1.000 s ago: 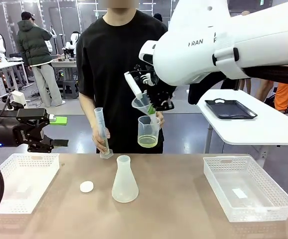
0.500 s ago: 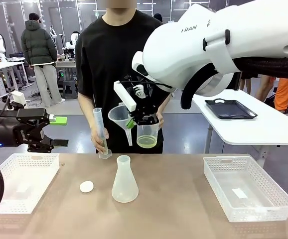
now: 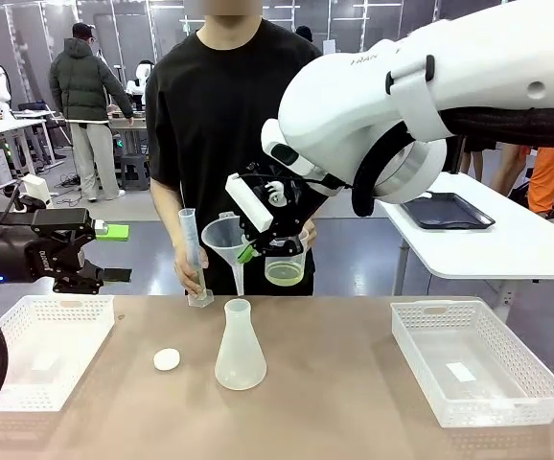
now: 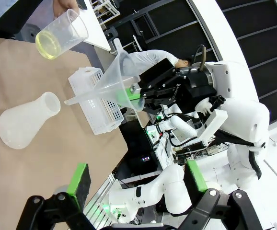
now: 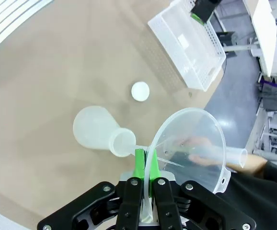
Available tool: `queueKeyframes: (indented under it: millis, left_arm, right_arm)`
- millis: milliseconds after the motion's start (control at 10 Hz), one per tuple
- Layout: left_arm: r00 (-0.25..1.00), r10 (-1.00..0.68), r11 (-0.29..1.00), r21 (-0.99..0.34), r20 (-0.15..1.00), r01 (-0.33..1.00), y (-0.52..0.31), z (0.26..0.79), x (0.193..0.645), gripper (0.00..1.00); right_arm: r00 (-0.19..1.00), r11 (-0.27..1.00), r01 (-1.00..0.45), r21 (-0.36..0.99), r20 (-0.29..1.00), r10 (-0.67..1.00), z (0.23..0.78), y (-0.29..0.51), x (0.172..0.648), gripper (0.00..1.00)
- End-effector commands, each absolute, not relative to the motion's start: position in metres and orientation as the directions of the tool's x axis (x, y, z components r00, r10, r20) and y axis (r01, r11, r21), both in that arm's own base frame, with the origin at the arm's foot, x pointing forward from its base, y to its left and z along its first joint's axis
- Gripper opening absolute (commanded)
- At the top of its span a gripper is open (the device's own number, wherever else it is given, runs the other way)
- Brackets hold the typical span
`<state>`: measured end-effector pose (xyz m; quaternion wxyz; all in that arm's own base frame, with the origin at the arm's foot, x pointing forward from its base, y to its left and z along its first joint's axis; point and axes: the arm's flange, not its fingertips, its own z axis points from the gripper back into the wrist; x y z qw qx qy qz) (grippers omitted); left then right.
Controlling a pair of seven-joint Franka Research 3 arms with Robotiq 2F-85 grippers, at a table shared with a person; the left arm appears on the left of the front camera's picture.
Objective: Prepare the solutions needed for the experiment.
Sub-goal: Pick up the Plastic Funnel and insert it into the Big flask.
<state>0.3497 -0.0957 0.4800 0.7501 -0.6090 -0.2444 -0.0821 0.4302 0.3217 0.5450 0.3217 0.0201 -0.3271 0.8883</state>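
My right gripper (image 3: 249,249) is shut on the rim of a clear plastic funnel (image 3: 223,236). The funnel's spout points down just above the mouth of the translucent flask (image 3: 240,349) that stands on the table. In the right wrist view the green pads pinch the funnel (image 5: 191,146) beside the flask (image 5: 101,134). The person holds a beaker (image 3: 285,265) with the pale yellow-green solutions (image 3: 284,275) in its bottom, and a graduated cylinder (image 3: 193,254) in the other hand. My left gripper (image 3: 105,255) hovers open at the left, holding nothing. It faces the beaker (image 4: 58,37) and funnel (image 4: 113,79).
A small white stopper (image 3: 167,359) lies on the table left of the flask. White mesh baskets sit at the left (image 3: 9,383) and right (image 3: 536,383) table ends. The person stands close behind the far edge.
My right gripper has carried the funnel left and down from beside the beaker, turning it upright so its spout hangs over the flask mouth. The left arm has stayed still.
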Motion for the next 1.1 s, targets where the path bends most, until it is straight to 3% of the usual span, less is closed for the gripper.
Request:
queueKeyframes:
  millis: [0,1000]
  left_arm:
    - [0.871,0.195,0.221,-0.885,0.452,0.410,-0.099,0.482,0.349,1.00]
    - [0.871,0.195,0.221,-0.885,0.452,0.410,-0.099,0.482,0.349,1.00]
  right_arm:
    - [-0.817,-0.588,-0.564,-0.579,0.289,0.499,0.532,0.315,0.440,0.03]
    - [-0.806,-0.588,-0.589,-0.554,0.359,0.470,0.481,0.324,0.468,0.03]
